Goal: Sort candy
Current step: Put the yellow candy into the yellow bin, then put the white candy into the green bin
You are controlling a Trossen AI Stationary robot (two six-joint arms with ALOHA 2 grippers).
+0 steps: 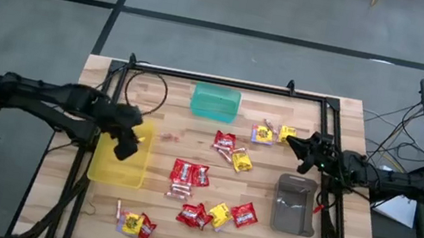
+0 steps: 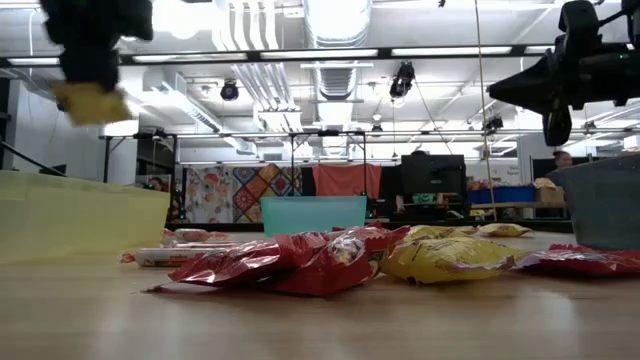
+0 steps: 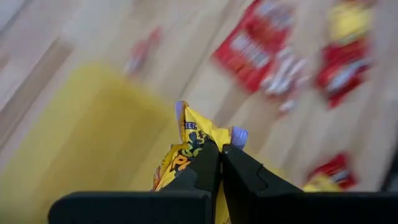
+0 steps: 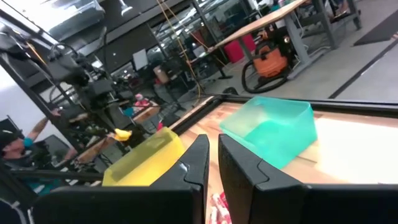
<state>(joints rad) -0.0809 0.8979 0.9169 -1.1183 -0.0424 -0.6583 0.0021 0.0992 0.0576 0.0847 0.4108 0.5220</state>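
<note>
Candy is hanging from my left gripper (image 3: 221, 149), whose fingers are pinching shut on a yellow packet (image 3: 186, 152) with purple marks. What I am watching is how that packet is sitting over the yellow tray (image 1: 120, 155): in the high view the left gripper (image 1: 127, 141) is hovering above the tray's inner half, so the tray floor is lying straight below the packet, which is dangling from the fingertips. I am judging that releasing here should drop it inside, though it is riding high above the tray rim in the low view.

My left arm is reaching in from the table's left edge, wrist bent down over the tray. My right gripper (image 1: 307, 153) is waiting near the table's right side, raised well off the surface, its fingers nearly together and holding nothing that I can see. It is pointing across toward the green tray (image 4: 273, 127).

Remaining sweets, red packets (image 1: 190, 172) and more yellow ones, are lying scattered across the middle of the table (image 1: 50, 195). The grey tray (image 1: 295, 205) is sitting just beside the right arm.
</note>
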